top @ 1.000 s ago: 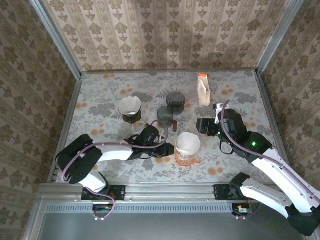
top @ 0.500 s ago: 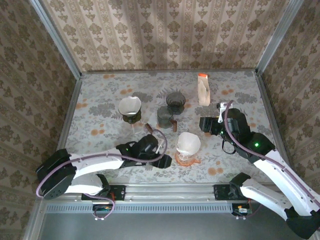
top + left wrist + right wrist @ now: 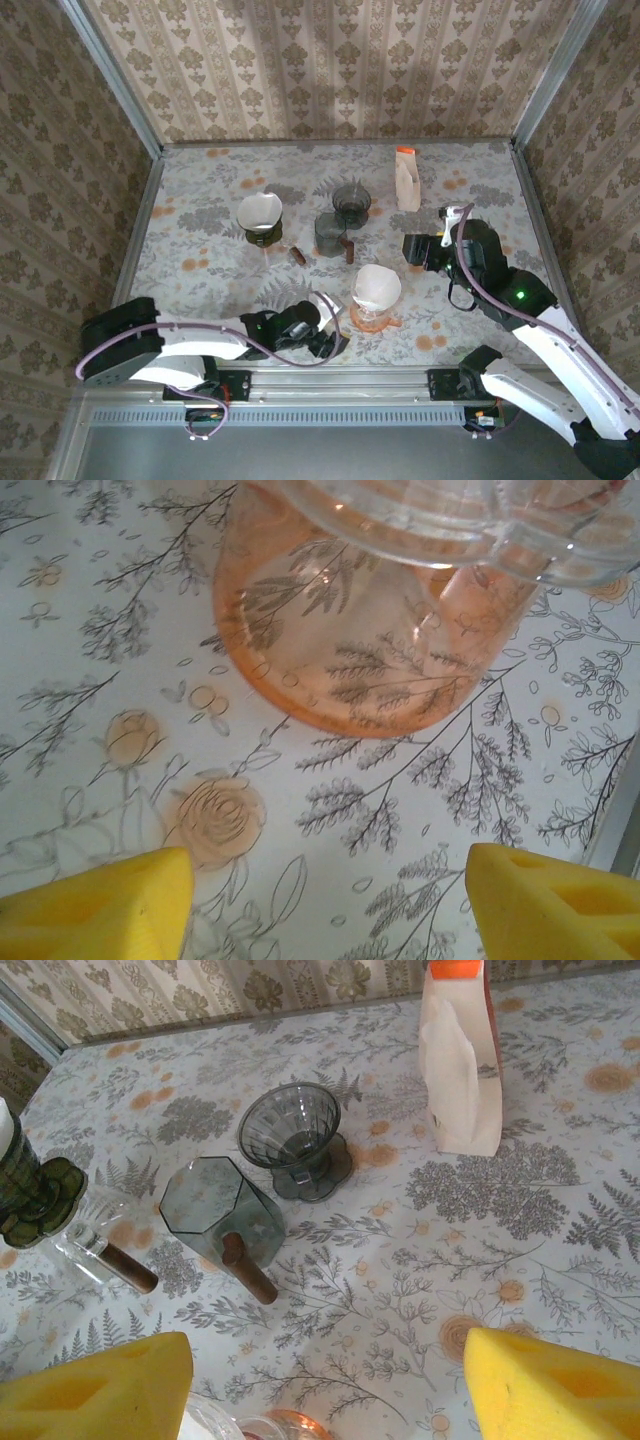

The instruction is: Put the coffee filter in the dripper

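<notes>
A: At the table's near edge we see the coffee filter point(image 3: 376, 286) seated in the pink dripper point(image 3: 350, 670), dead ahead of the left gripper point(image 3: 330, 885), whose jaws are wide and empty.
B: Agreed. Right gripper point(image 3: 330, 1370) is wide too, at the dripper's far right. We'd back left straight out.

The table point(image 3: 200, 200) is covered by a pale cloth printed with grey ferns, leafy sprigs and orange blossoms; in the left wrist view the print shows as fine line-drawn branches and a faded orange rose point(image 3: 212, 818). Three walls close it in, the back wall point(image 3: 340, 70), the left wall point(image 3: 50, 180) and the right wall point(image 3: 600, 150), all papered in beige with brown damask motifs in vertical stripes. Bare aluminium posts point(image 3: 110, 75) stand at the two far corners; a ribbed metal rail point(image 3: 330, 385) runs along the near edge. The light is soft and even; it throws faint shadows on the cloth.
</notes>
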